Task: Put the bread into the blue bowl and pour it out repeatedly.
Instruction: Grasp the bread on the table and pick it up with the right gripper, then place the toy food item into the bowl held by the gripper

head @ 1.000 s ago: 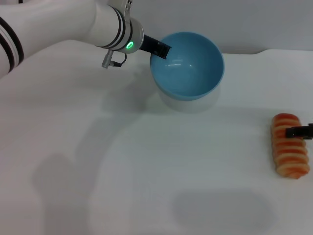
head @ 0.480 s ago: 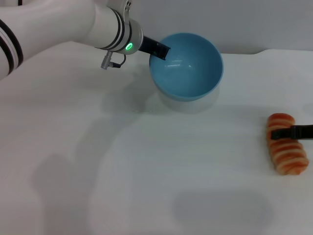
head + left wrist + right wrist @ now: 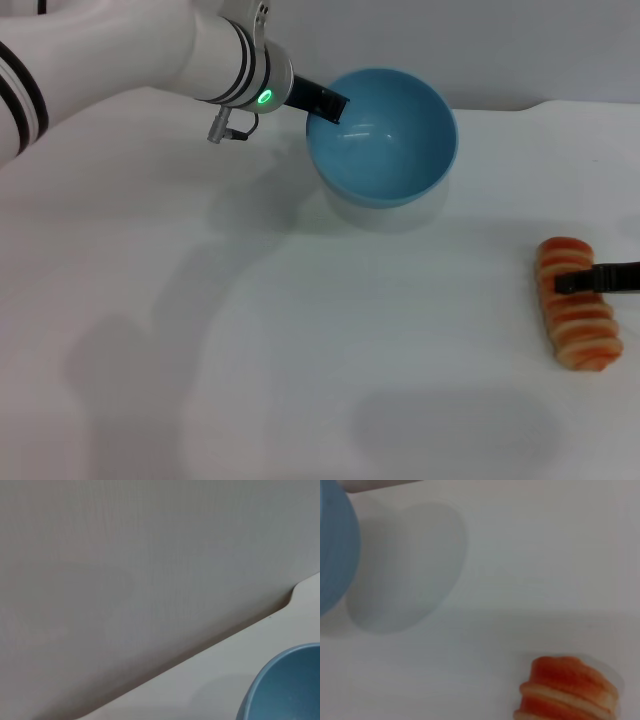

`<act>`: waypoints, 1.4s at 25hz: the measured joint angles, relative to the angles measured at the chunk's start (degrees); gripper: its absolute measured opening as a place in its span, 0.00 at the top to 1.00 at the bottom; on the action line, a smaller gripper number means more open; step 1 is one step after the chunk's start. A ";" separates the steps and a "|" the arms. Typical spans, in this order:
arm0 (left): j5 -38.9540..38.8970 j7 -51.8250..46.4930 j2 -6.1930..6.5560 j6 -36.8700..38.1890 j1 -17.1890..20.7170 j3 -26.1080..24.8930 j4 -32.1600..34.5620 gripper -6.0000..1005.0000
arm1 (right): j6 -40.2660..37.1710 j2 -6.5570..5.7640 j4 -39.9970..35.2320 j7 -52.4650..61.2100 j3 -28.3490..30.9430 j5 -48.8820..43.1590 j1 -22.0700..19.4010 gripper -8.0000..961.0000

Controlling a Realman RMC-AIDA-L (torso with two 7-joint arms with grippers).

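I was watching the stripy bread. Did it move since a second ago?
Yes. In the head view the bread, with the right gripper at it, slid left and nearer the camera, closing on the blue bowl, which stayed put.

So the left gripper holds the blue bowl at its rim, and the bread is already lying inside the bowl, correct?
Not quite. The left gripper does hold the blue bowl at its rim, but the bowl is empty. The head view shows the bread outside the bowl, at the right gripper.

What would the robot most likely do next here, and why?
Probably carry the bread leftward to the blue bowl. The right gripper has jaws across the loaf, and the left gripper holds the bowl's rim, tilted and empty, ready to receive it.
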 joint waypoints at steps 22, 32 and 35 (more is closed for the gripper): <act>-0.07 -0.23 -0.14 3.43 -0.41 0.09 -1.63 1.00 | -15.10 0.64 -18.94 -4.08 0.13 9.08 -2.37 0.70; -5.47 -0.45 -0.31 9.79 -2.62 7.35 -0.51 1.00 | -16.29 0.74 -21.68 -8.87 -3.88 25.31 -0.51 0.76; -7.93 -0.05 -0.31 9.46 -2.61 8.18 -0.31 1.00 | -12.46 0.88 -17.43 -12.12 -7.11 30.60 -0.27 0.79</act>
